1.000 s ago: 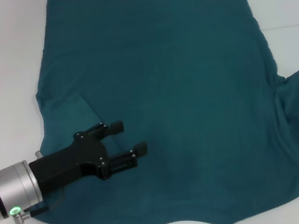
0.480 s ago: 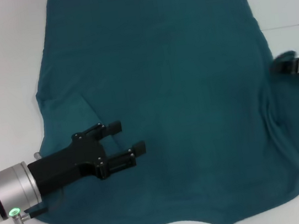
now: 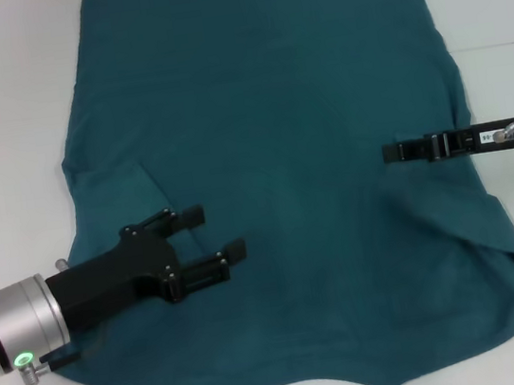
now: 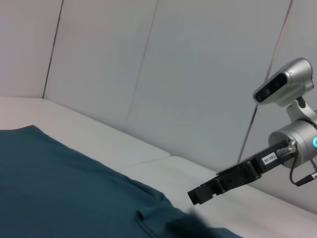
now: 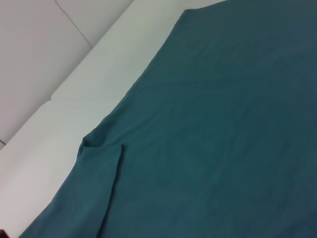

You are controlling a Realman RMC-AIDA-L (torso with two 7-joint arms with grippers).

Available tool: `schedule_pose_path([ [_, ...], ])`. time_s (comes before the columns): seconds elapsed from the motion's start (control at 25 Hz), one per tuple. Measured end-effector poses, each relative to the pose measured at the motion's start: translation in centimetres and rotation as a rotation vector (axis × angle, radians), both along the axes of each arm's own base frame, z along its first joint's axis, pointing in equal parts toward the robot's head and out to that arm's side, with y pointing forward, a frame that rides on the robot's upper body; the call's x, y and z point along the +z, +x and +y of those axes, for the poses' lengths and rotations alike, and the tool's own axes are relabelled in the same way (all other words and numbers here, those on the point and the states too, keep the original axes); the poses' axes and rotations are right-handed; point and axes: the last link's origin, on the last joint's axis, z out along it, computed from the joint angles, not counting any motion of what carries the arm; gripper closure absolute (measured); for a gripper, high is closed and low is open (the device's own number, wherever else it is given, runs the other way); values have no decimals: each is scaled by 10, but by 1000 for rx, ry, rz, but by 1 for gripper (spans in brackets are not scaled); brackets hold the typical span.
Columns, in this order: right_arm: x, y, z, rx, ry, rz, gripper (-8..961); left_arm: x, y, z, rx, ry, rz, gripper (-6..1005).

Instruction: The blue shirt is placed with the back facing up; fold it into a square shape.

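Shirt (image 3: 280,151) edges inside white table (image 3: 6,113) margins

The left gripper (image 3: 215,232) reaches in low over the blue shirt (image 3: 277,132) near its left sleeve fold, its two fingers spread apart and holding nothing. The right gripper (image 3: 390,152) stretches in level over the shirt's right edge, fingers together.

A big soft shirt (image 3: 280,151) is seen in dark teal-blue all over, with no print or pattern on it. The flat table (image 3: 6,113) under it is plain white. Both grippers, left (image 3: 213,232) and right (image 3: 391,152), are coloured black, on shiny silver arms. A small green light is lit on the left arm.
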Motion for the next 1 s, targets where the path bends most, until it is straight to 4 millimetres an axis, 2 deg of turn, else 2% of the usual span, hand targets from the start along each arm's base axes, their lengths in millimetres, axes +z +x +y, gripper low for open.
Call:
schedule_pose_path([
  [0.12,5,5,-1,-32,7,4,760,0,-1,0,4,2,3,140],
  [0.32,16,20,-5,-84,19,-4,515,-1,-1,0,7,1,2,140],
  [0.44,21,28,-9,-108,17,-4,264,-1,-1,-1,9,-2,0,140],
  [0.76,28,35,-22,-112,-42,14,254,-4,0,-1,12,-11,-8,139],
  [1.0,30,39,-24,-124,-37,12,256,-4,0,-1,12,-13,-10,139],
])
